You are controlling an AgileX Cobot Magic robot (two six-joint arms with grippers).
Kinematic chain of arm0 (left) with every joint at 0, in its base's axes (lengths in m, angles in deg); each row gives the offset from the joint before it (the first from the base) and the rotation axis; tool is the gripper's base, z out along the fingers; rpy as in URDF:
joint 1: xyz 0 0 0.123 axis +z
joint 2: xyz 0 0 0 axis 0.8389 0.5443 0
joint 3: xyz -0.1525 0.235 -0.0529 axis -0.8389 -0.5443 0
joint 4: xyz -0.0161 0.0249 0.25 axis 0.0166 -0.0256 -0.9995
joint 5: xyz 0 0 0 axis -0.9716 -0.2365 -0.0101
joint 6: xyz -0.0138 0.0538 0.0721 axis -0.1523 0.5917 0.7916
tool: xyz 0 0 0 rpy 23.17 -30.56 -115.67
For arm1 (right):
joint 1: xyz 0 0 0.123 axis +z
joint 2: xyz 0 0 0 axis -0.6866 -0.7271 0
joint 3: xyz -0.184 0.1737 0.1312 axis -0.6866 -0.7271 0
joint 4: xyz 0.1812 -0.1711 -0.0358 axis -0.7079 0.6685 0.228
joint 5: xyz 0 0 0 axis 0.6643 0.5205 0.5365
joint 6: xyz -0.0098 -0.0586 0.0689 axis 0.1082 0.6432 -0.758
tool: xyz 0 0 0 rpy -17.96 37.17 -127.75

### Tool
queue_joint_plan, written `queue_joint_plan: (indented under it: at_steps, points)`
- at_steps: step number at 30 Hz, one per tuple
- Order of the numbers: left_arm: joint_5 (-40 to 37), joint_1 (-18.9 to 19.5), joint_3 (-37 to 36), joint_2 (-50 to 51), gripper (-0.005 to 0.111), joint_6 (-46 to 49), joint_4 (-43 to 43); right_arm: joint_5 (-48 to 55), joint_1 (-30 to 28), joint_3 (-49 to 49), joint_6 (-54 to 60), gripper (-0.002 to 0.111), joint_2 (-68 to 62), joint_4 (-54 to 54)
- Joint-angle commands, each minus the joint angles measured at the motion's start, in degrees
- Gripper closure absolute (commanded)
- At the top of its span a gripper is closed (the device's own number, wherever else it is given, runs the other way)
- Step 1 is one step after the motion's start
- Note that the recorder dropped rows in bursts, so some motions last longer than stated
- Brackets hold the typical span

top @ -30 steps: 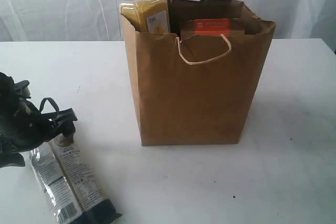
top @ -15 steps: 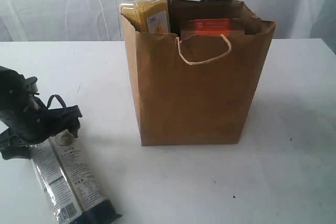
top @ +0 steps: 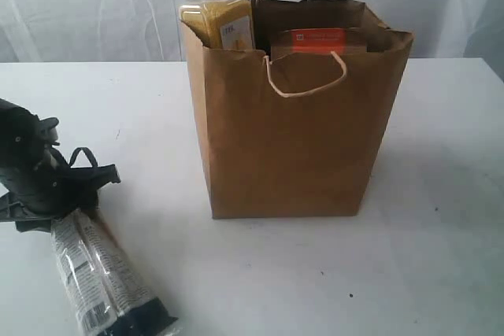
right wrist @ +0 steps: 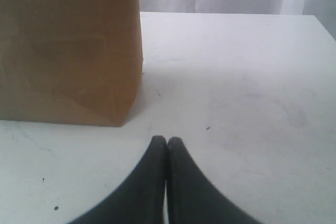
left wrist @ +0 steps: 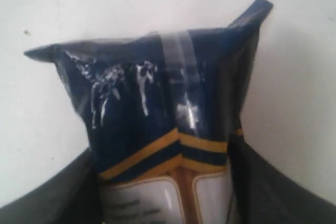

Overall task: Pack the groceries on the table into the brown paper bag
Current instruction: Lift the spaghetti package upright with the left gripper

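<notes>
Now the left pincer (top: 79, 198) is closing on one end of the noodles (top: 98, 273); the right pincer (right wrist: 167, 142) is shut, empty.

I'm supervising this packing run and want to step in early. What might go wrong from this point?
The left tool is closing on the long noodle packet near one end, so the free end may droop, swing or slip loose when lifted. The bottle and the box already crowd the mouth of the brown paper bag; the packet may snag on the rim and tip the bag, which the shut right tool is not steadying.
</notes>
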Motion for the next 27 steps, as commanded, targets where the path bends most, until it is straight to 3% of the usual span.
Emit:
queue_joint_plan:
  at_steps: [1, 9, 17, 27]
  points:
    - [-3.2, -0.1, -0.8, 1.7, 0.104, 2.8, 0.6, -0.2, -0.2, -0.3, -0.2, 0.108, 0.3, 0.0]
    - [-1.2, -0.1, -0.8, -9.1, 0.106, 8.6, -1.9, -0.2, -0.2, -0.3, -0.2, 0.108, 0.3, 0.0]
    - [1.7, -0.1, -0.8, -24.2, 0.106, 8.6, -3.4, -0.2, -0.2, -0.3, -0.2, 0.108, 0.3, 0.0]
    - [0.1, 0.1, -0.3, -38.5, 0.106, 8.4, -7.3, -0.2, -0.2, -0.3, -0.2, 0.108, 0.3, 0.0]
